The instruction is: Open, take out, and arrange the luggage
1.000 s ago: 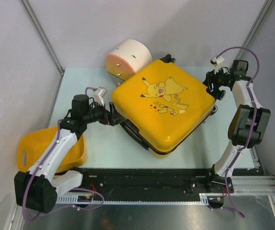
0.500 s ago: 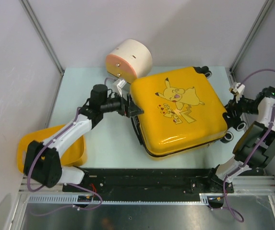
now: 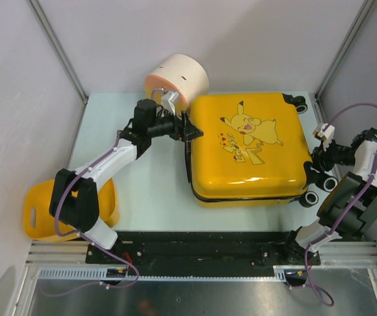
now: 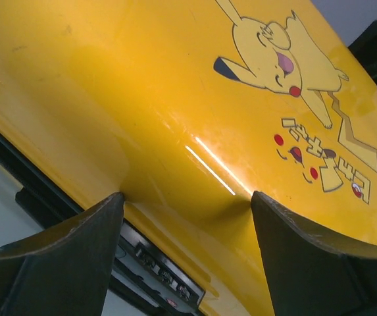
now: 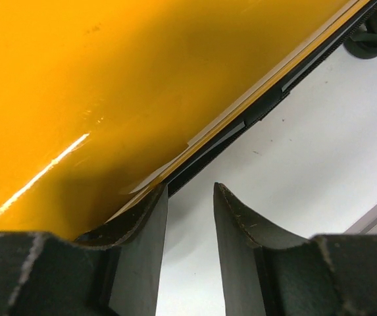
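The suitcase lies flat and zipped shut on the right half of the counter, print side up, reaching nearly to the far edge. A moment ago it sat cornerwise nearer the middle. It has since swung round and slid right, so its sides now run square with the counter's edges and its wheels point at the right edge.

The left gripper has followed it up toward the far edge and is at the suitcase's far left corner. Its jaws are spread wide, both tips resting against the glossy shell, and they clamp nothing. The right gripper has come down along the right edge to the wheel side. Its jaws are narrowed to a slim gap with only bare counter between them, and one finger lies against the black zipper seam.

To my eye that was squaring-up, and the opening itself is not begun.

Behind the left gripper, at the far edge, a cream-and-orange drum stands close to the suitcase's corner. A small yellow tub sits off the near left corner.
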